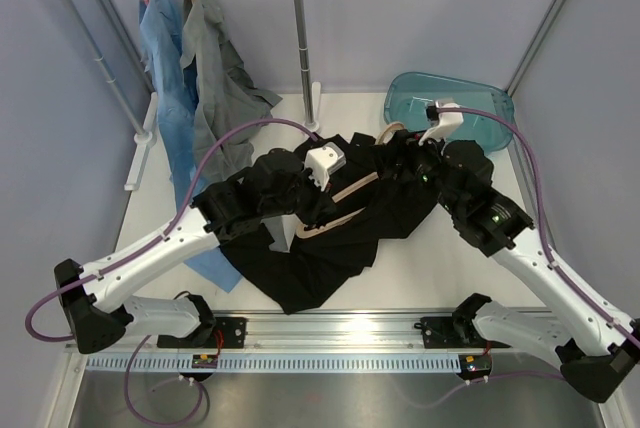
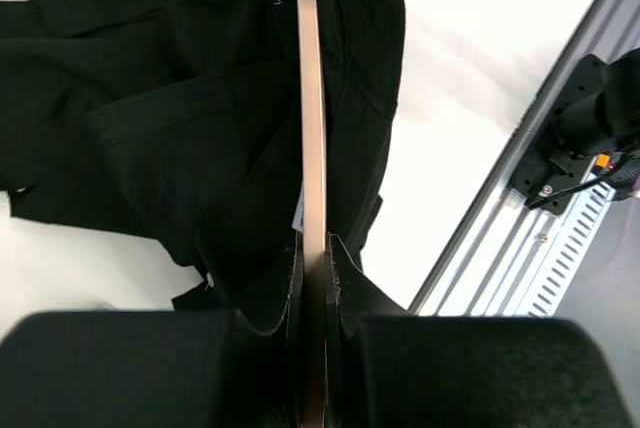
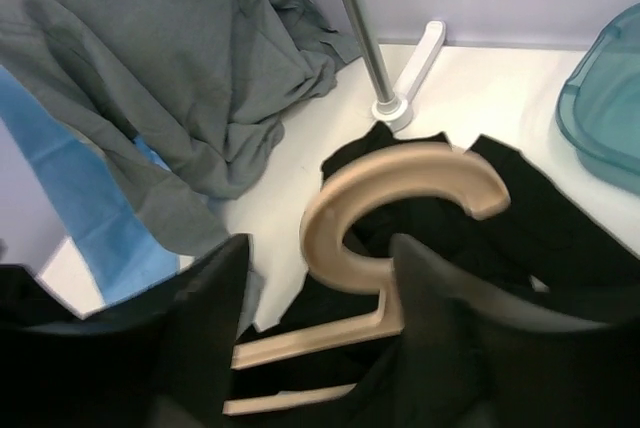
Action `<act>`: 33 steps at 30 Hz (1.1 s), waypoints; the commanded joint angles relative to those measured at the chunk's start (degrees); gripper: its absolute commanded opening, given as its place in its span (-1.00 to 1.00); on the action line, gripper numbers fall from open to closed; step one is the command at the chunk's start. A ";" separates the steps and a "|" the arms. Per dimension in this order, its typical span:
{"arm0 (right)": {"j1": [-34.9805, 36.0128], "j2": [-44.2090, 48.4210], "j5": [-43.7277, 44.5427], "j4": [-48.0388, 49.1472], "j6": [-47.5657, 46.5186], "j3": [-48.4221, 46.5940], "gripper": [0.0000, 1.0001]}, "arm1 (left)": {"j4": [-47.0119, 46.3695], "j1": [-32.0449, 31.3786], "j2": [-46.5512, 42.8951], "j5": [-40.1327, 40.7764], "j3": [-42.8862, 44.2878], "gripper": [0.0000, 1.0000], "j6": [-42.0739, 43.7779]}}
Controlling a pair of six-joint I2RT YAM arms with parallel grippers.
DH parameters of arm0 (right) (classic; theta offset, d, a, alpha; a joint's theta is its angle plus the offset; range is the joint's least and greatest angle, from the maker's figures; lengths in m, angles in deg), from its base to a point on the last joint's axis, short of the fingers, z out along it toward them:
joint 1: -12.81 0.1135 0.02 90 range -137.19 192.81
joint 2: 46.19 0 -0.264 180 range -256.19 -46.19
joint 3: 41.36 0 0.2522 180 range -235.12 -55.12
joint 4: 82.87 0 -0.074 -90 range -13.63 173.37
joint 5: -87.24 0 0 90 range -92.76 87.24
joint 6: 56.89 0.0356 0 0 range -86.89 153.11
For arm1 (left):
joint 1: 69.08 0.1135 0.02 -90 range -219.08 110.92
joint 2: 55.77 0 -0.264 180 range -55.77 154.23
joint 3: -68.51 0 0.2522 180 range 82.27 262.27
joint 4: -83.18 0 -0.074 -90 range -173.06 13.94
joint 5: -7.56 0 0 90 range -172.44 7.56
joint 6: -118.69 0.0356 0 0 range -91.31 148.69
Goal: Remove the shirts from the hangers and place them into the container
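Left gripper (image 2: 313, 260) clamps the bar of the light tan wooden hanger (image 2: 310, 98) inside the black cloth shirt (image 2: 170, 118), spread just beside the translucent teal plastic tub (image 1: 420, 93); right gripper (image 3: 318, 248) stands open astride the hook (image 3: 400, 173). Step: unhanging; next, likely, slide hanger out through collar.

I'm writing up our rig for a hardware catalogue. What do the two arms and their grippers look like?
Both the left arm and right arm have white link shells with black joints and black bases. A purple cable loops along each. Each wrist carries a white camera housing. Small green lights glow on the right arm's joints. The fingers are broad, matte black.
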 commanded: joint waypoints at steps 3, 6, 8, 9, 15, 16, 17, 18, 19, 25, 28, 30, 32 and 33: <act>-0.05 7.61 3.27 -5.32 1.97 -2.25 0.83 | -2.24 0.36 -2.39 3.40 -0.21 -1.00 0.78; 0.04 11.65 5.92 -9.62 3.19 -1.20 0.99 | -2.33 0.36 -3.18 4.90 -1.44 -1.00 0.35; -0.05 14.11 8.02 -11.03 5.12 0.11 0.99 | -2.33 0.36 -3.79 5.60 -2.14 -1.00 -0.09; 0.04 14.65 8.38 -12.35 6.26 0.64 0.99 | -2.33 0.36 -3.88 5.60 -2.32 -1.00 -0.18; 0.04 13.60 8.83 -13.25 12.50 6.70 0.95 | -2.50 0.36 -5.20 6.04 -2.67 -1.00 -0.62; -0.05 12.81 8.65 -12.37 13.39 8.54 0.91 | -2.42 0.36 -5.38 6.13 -2.67 -1.00 -0.62; -0.05 12.28 8.13 -11.40 14.35 9.34 0.88 | -2.42 0.36 -5.46 6.13 -2.67 -1.00 -0.62; 0.04 11.84 7.86 -9.57 15.58 10.05 0.85 | -2.42 0.36 -5.55 6.13 -2.76 -1.00 -0.54; -0.05 10.36 7.25 -8.33 16.03 11.18 0.82 | -2.42 0.36 -5.55 6.13 -2.85 -1.00 -0.62; -0.05 3.33 4.70 -2.08 17.26 11.99 0.63 | -2.50 0.36 -5.47 5.87 -2.85 -1.00 -0.80; -0.05 0.43 3.30 -0.58 18.14 11.03 0.55 | -2.42 0.36 -5.82 5.69 -3.02 -1.00 -0.97; 0.04 -1.16 3.20 0.03 18.84 10.58 0.41 | -2.42 0.36 -6.34 5.78 -3.20 -1.00 -1.06; 0.04 -2.66 3.90 0.64 19.02 10.40 0.26 | -2.42 0.36 -6.69 5.69 -3.46 -1.00 -1.06; -0.05 -3.01 4.25 1.08 19.02 10.40 0.04 | -2.33 0.36 -7.04 5.86 -3.47 -1.00 -1.06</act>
